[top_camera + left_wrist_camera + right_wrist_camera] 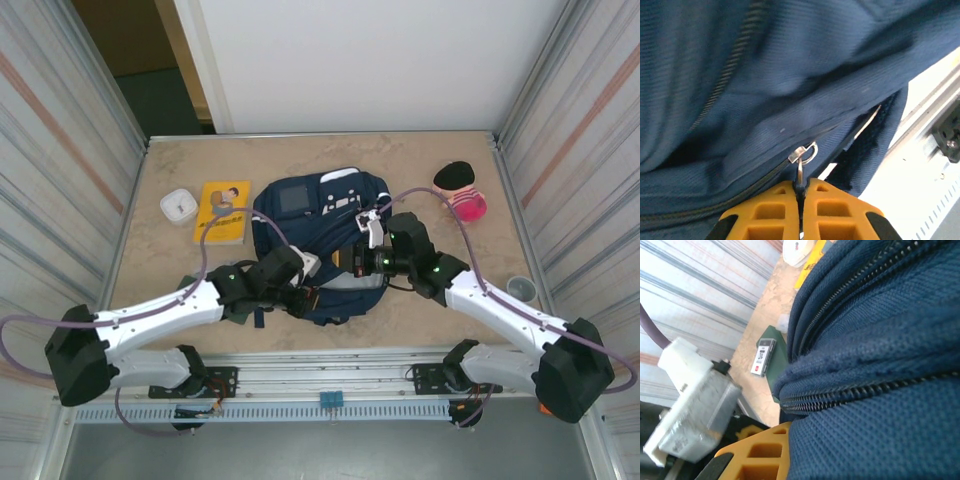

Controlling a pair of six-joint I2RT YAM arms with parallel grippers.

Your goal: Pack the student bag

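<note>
Left wrist view: a zip pull (pixel 799 172) is being pinched by the fully closed left gripper (pixel 801 192). The bag (pixel 300 225) is being held mid-table (pixel 430 160). The right gripper (pixel 355 264) is being pressed against it, and its opening cannot be told.

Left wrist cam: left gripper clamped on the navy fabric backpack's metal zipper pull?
Yes, the orange fingers of the left gripper meet around the metal zipper pull of the navy fabric backpack.

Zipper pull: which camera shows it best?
Left wrist view: the zipper pull is close and sharp, pinched by the left hand. Right wrist shows zipper teeth; from the top it is too small on the backpack.
</note>
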